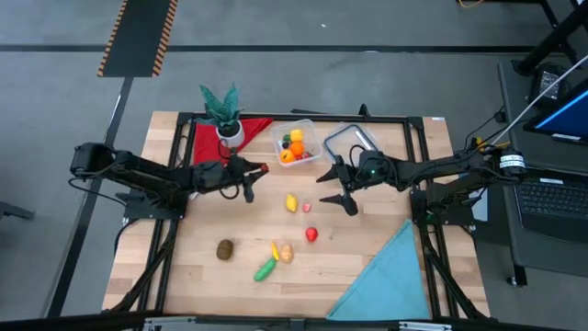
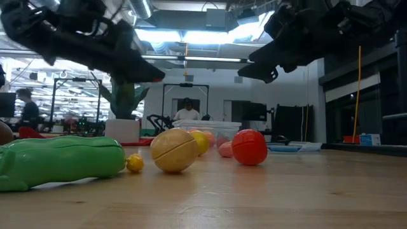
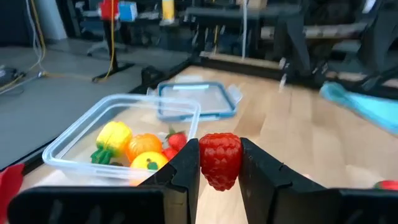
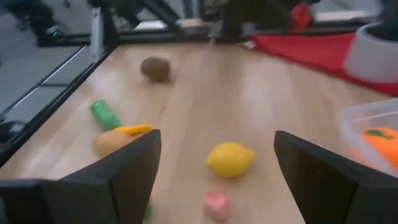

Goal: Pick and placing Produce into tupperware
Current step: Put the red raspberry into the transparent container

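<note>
Left claw is clamped on a red raspberry, pinched between both fingers, raised off the desk, just left of the tupperware. The tupperware sits at the back centre of the desk, with a yellow pepper, orange pieces and a small red piece already inside; its lid lies just right of it.

Right claw is spread wide, holding nothing, hovering right of desk centre. A lemon and a pink piece lie on the desk just left of it, apart from the fingers.

Loose produce nearer the front: red tomato, brown kiwi, green cucumber, tan potato.
</note>
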